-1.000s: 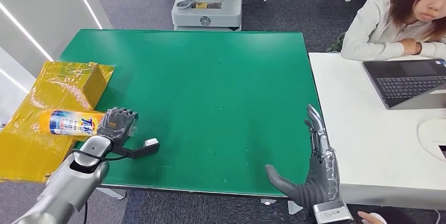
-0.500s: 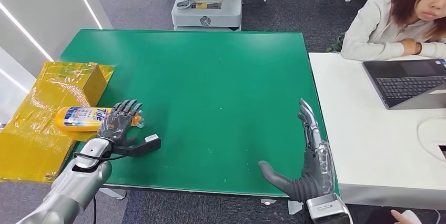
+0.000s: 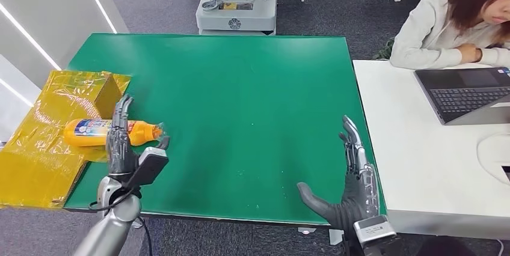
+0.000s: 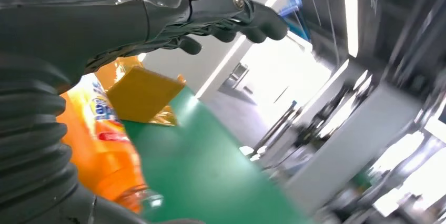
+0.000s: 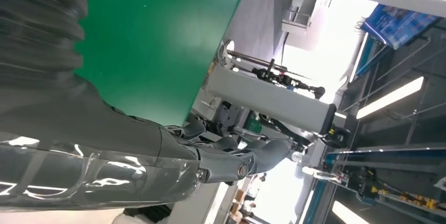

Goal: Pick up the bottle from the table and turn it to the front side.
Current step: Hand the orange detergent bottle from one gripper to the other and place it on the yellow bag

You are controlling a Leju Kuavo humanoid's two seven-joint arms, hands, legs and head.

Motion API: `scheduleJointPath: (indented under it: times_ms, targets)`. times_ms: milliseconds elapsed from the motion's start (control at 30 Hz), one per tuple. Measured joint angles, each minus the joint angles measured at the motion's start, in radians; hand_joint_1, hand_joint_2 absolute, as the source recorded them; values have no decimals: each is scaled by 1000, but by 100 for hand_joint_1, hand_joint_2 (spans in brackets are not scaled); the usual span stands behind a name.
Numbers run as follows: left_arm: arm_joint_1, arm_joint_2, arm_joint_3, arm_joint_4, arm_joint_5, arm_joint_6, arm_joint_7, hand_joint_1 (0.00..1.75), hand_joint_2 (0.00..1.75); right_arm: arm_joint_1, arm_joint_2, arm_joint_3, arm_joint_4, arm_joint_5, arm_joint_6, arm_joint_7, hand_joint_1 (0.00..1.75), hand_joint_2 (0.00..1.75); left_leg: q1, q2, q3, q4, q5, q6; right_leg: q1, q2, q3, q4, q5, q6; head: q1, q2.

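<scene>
bottle (image 3: pixel 108 131) lies on its side at the green table's (image 3: pixel 240 100) left edge, label up, partly over the yellow wrapped box (image 3: pixel 54 130) | left hand (image 3: pixel 123 142) released, fingers spread just beside it | right hand (image 3: pixel 352 178) open, idle near right edge | turn looks finished | wide bare green between hands

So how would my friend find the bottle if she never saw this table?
Look at the big green table and go to its left edge, where crinkly yellow wrapping and a yellow box sit. The bottle lies on its side there, just beyond the robot's left hand. It is orange with a blue and white label.
</scene>
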Motion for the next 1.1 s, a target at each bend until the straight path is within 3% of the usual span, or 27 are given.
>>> scheduleJointPath:
  times_ms: [133,400,700,1100]
  targets:
    - [61,-24,-1,-171,181,22,-113,0,175,3,-7,13,18,-43,-26,-24,0,175,0,0,0,0,0,0,0,0,0,0,0,0,0,0]
    - [146,-30,-102,-359,385,-73,-105,0,175,47,-17,16,26,-158,-69,-60,0,175,0,0,0,0,0,0,0,0,0,0,0,0,0,0]
    - [208,-34,-240,-388,504,-139,-79,0,175,141,-49,18,-20,-257,-174,-57,0,175,0,-1,-1,0,0,0,0,0,0,-1,0,0,0,0]
    - [248,-28,-280,-403,519,-179,-60,0,175,186,-62,34,-67,-250,-230,-21,0,175,0,-1,0,0,0,0,0,0,0,0,0,0,0,0]
